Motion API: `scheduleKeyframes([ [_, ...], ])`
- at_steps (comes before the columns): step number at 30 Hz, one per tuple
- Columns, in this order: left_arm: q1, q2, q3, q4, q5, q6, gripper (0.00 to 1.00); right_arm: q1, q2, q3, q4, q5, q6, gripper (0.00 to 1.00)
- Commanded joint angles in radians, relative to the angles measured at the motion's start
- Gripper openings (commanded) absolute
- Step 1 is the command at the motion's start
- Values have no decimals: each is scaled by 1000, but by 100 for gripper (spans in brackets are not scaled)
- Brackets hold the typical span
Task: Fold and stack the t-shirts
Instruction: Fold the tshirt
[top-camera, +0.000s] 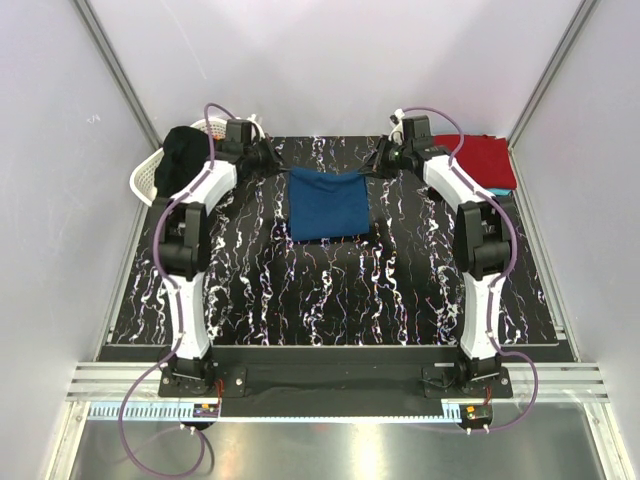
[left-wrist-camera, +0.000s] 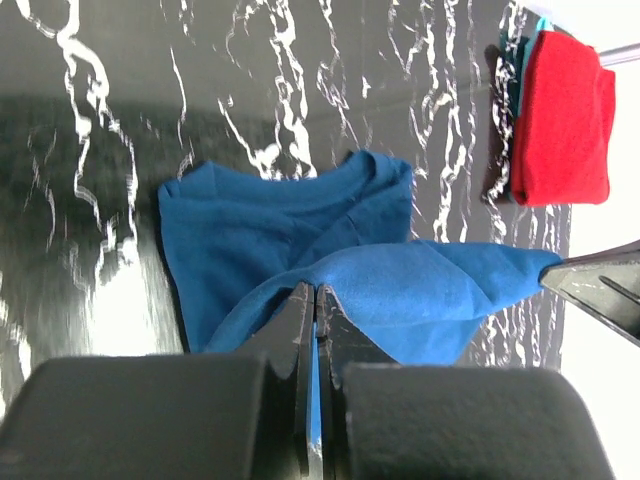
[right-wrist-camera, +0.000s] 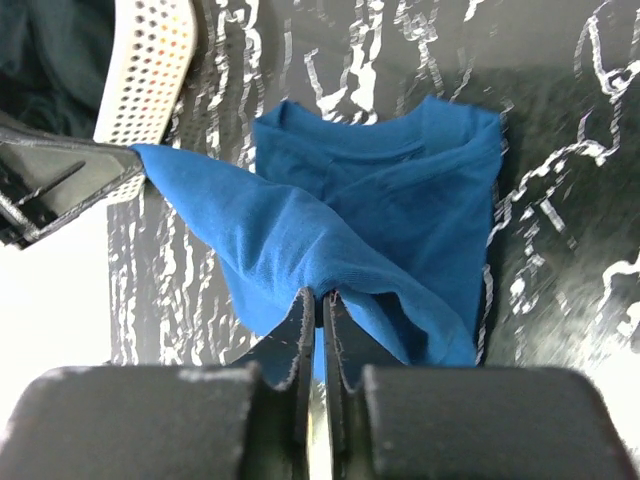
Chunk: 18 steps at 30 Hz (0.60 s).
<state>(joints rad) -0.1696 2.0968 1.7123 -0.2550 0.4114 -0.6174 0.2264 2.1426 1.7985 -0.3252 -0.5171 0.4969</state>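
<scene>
A blue t-shirt lies partly folded at the middle back of the black marbled mat. My left gripper is shut on its far left corner, and my right gripper is shut on its far right corner. In the left wrist view the jaws pinch a lifted fold of blue cloth. In the right wrist view the jaws pinch the same stretched edge. A folded red t-shirt lies at the back right on a turquoise one. A dark shirt lies in the basket.
A white lattice basket stands on the mat's back left corner, close to my left arm. Grey walls close in the back and both sides. The red stack also shows in the left wrist view.
</scene>
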Motion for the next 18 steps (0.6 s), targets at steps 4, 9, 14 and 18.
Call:
scheduleKeyframes([
  [4,31,192,178,102,41,9,0,-25,146,160,38,-40,-53,12],
  [9,53,262,219,149,24,-2,0,-33,272,295,72,-72,-66,11],
  [14,71,301,257,181,0,-12,0,-33,426,471,187,-193,21,15],
  [18,85,328,271,192,-36,-15,0,-36,514,599,175,-221,54,61],
])
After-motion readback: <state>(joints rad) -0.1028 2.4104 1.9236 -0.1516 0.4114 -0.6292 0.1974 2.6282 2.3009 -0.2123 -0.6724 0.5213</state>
